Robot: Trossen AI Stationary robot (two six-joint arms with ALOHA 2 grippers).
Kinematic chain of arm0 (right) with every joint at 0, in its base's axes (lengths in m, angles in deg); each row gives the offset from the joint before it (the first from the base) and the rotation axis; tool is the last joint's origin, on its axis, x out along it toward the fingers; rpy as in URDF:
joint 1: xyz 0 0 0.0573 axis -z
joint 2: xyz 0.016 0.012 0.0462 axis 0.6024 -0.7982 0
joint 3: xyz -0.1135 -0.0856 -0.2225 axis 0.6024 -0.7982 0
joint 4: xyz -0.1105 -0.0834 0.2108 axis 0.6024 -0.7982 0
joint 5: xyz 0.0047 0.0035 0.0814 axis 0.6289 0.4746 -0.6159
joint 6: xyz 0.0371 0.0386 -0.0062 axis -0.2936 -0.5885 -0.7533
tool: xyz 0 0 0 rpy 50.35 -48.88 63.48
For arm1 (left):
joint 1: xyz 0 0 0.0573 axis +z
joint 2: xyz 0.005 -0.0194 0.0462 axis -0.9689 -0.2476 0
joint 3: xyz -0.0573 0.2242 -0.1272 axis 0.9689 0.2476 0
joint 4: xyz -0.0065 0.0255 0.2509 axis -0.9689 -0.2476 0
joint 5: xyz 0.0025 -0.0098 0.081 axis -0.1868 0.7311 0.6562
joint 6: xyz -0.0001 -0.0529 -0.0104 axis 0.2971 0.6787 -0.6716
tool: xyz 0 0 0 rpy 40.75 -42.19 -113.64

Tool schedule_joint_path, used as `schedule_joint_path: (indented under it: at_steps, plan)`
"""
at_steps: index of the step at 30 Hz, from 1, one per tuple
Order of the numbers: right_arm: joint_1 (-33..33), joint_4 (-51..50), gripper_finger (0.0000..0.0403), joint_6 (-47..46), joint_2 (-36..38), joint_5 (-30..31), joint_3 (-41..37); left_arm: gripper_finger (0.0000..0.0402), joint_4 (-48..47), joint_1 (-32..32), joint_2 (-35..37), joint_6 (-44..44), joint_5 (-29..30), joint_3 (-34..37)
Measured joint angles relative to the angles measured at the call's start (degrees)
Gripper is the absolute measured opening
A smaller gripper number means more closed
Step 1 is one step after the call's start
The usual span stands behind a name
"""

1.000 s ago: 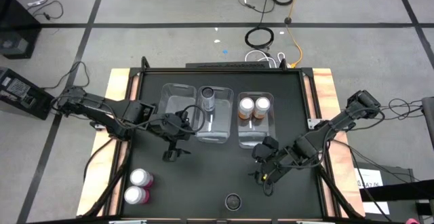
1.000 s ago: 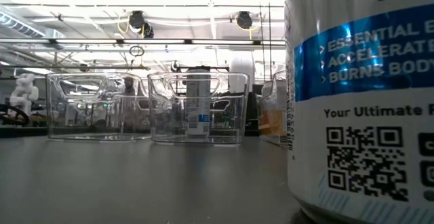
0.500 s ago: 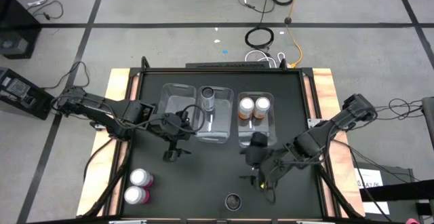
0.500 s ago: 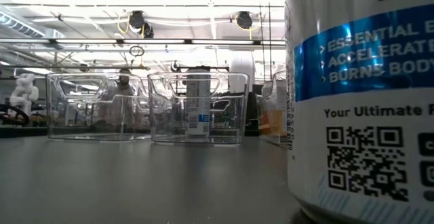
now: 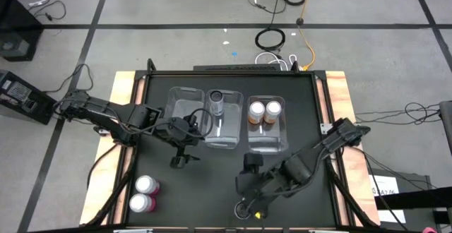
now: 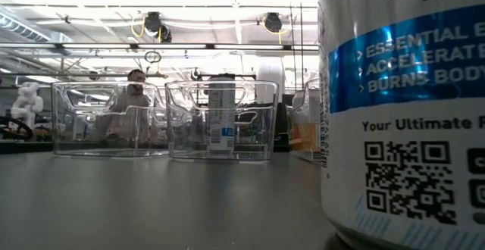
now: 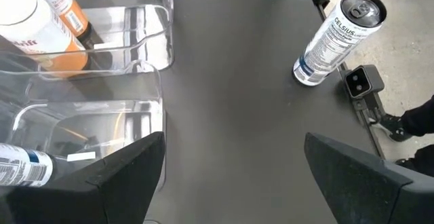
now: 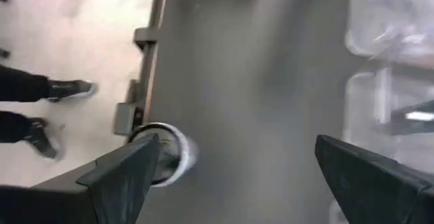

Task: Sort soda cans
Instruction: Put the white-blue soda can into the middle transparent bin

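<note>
A white can (image 5: 243,210) stands upright by the table's near edge; it fills the right of the low view (image 6: 402,106) and shows in the left wrist view (image 7: 339,37). Another white can (image 5: 216,102) stands in the middle clear bin (image 5: 224,135). Two orange cans (image 5: 264,110) stand in the right bin (image 5: 267,142). Two pink cans (image 5: 144,194) stand at the near left. My right gripper (image 5: 248,195) is open, just above and beside the near white can, whose top shows blurred (image 8: 163,155) past its fingers. My left gripper (image 5: 182,155) is open and empty, in front of the left bin (image 5: 185,109).
The three clear bins stand in a row across the table's far half. Wooden rails run along the table's left and right edges (image 5: 126,120). A person's legs show beside the table (image 8: 27,108), and a person shows behind the bins (image 6: 135,91).
My right gripper has swung toward the table's left and near edge, from in front of the right bin to just over the white can at the near edge. Its fingers stay open. The cans and the left arm have kept still.
</note>
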Motion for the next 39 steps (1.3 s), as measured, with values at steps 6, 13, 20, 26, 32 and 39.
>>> schedule_joint_path:
  at_steps: [6, 13, 20, 26, 32, 39]
  plan:
    - [-0.15, -1.67, 0.0387, -6.94, -4.24, -4.58, 1.54, 0.0363, -0.1, -0.01, 0.0, -0.33, 0.0, 0.0]
    - [-1.11, -1.62, 0.0387, -15.35, -8.12, -8.18, 1.52, 0.0363, -0.74, 0.01, 0.0, 0.02, 0.0, 0.0]
    - [-1.86, -0.34, 0.0387, -23.71, -9.81, -8.23, 1.52, 0.0363, -1.19, 0.01, 0.0, 0.02, 0.0, 0.0]
    - [-2.17, 2.71, 0.0387, -27.52, -9.81, -8.22, 1.52, 0.0363, -1.18, 0.01, 0.0, 0.02, -0.02, 0.0]
    - [-2.96, 1.29, 0.0387, -29.27, -9.81, -7.96, 1.52, 0.0363, -1.18, -0.01, 0.0, 0.02, -0.02, 0.0]
    - [-3.65, 0.4, 0.0387, -29.41, -11.0, -7.91, 1.52, 0.0363, -1.22, 0.0, 0.0, 0.07, -0.02, 0.0]
